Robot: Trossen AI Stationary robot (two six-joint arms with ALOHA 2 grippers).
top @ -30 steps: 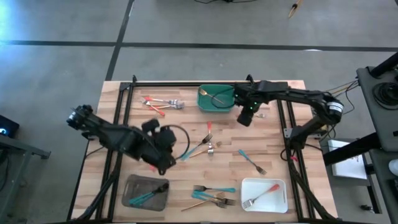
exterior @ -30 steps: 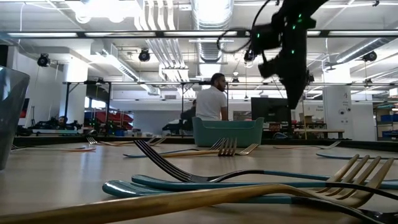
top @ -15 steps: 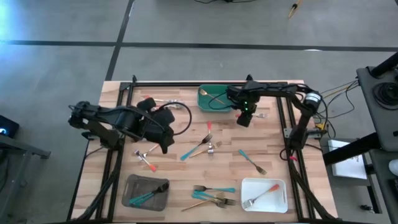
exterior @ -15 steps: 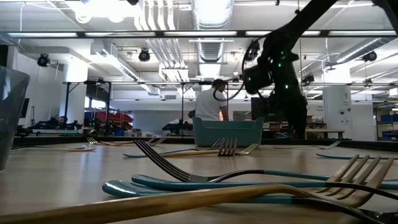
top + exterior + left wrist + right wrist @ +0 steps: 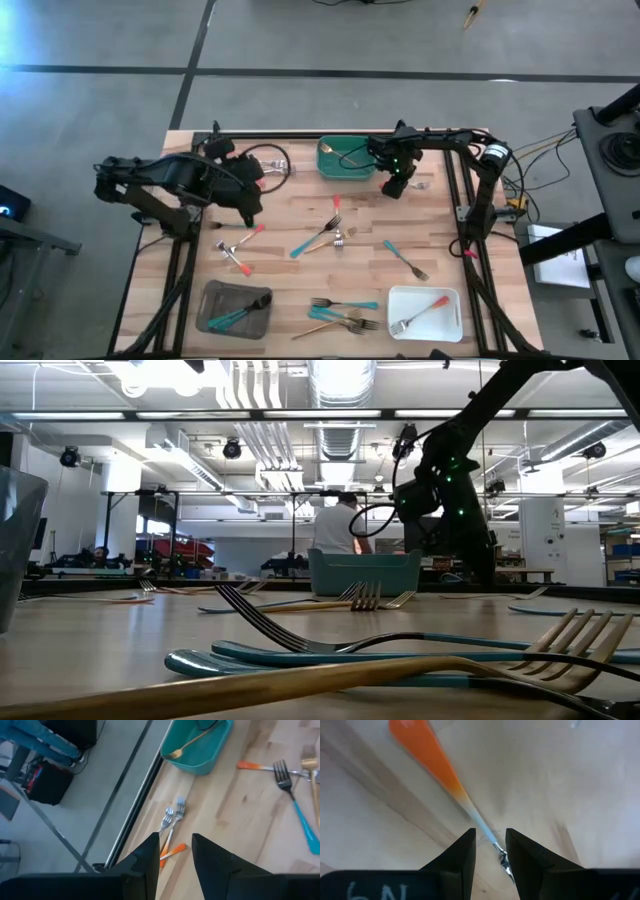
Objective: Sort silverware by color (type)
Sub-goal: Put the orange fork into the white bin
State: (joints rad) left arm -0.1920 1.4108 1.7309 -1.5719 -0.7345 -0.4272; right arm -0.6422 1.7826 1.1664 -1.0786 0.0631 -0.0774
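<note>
The silverware lies scattered on the wooden table: two red-orange-handled forks (image 5: 170, 827) at the far left, two red-handled pieces (image 5: 245, 237), a mixed cluster (image 5: 325, 235) in the middle, a teal fork (image 5: 405, 260), and several forks (image 5: 345, 315) near the front. My left gripper (image 5: 175, 855) hovers open above the far-left pair and holds nothing. My right gripper (image 5: 490, 855) points down, low over the table beside the green tray (image 5: 345, 158). It is open. Its fingers stand on either side of the thin neck of a red-orange-handled piece (image 5: 427, 755) lying flat.
The green tray holds a gold fork (image 5: 192, 742). A grey tray (image 5: 235, 308) with teal pieces stands at the near left. A white tray (image 5: 425, 312) with a red-handled fork stands at the near right. A black frame rail (image 5: 300, 135) runs along the far edge.
My left gripper has risen and swung from the near-left middle toward the far-left edge, uncovering two red-handled pieces on the table. My right gripper has come down toward the table beside the green tray.
</note>
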